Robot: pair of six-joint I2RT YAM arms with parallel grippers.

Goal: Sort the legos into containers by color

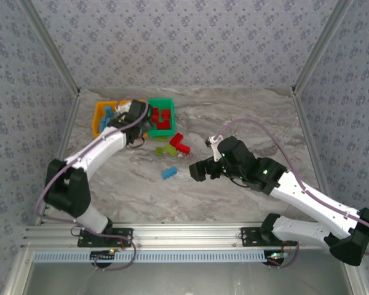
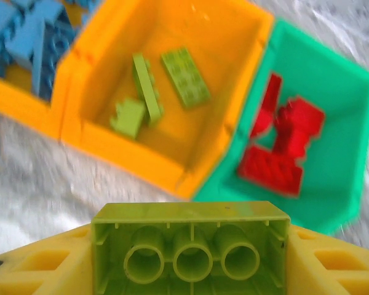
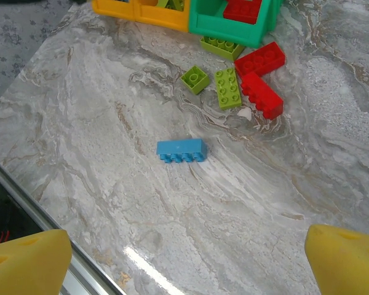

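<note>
Left jaws grip a lime brick (image 2: 190, 246), long axis jaw to jaw, orange bin (image 2: 129, 161) just ahead. Right jaws wide open, blue brick (image 3: 181, 149) crosswise ahead on open table (image 3: 264, 203).

I'm looking into a lab test booth, not a home: patterned walls (image 1: 172, 37) box in a marble-look table (image 1: 246, 110), metal posts (image 1: 320, 47) climb the upper corners, and an aluminium rail (image 1: 184, 236) along the bottom carries bolted arm bases (image 1: 104, 232).
</note>
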